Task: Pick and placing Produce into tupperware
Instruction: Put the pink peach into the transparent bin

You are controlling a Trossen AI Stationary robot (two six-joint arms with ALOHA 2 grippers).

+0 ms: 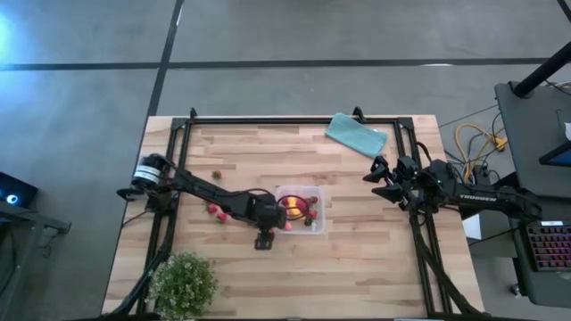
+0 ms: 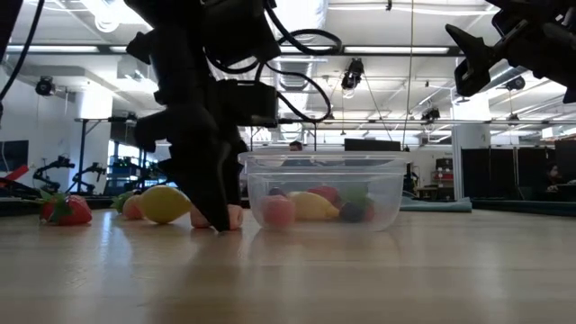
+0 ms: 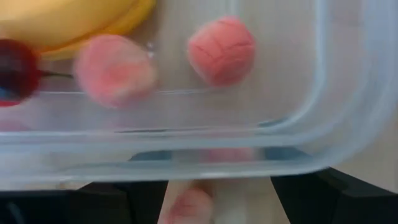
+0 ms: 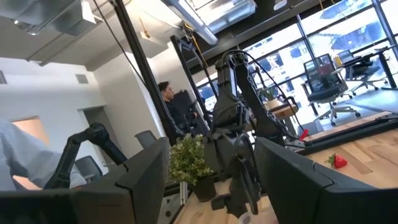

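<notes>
The clear tupperware (image 1: 319,201) stands mid-table and holds a yellow banana (image 3: 74,25), two pink pieces (image 3: 222,50) and a dark red one (image 3: 15,68). My left gripper (image 1: 278,226) is down at the table by the box's near left corner, fingers pointing down in the low view (image 2: 219,220). It is open, and a pink piece (image 3: 189,206) lies on the wood between its fingers, closer to one of them. More red pieces (image 1: 214,210), a lemon (image 2: 164,203) and a strawberry (image 2: 65,210) lie to the left. My right gripper (image 1: 382,181) hangs open and empty above the table's right side.
A folded teal cloth (image 1: 357,134) lies at the far right. A leafy green plant (image 1: 183,283) stands at the near left corner. A small dark piece (image 1: 216,175) lies far left of the box. A black frame (image 1: 294,119) runs along the table edges. A person (image 4: 166,93) sits beyond.
</notes>
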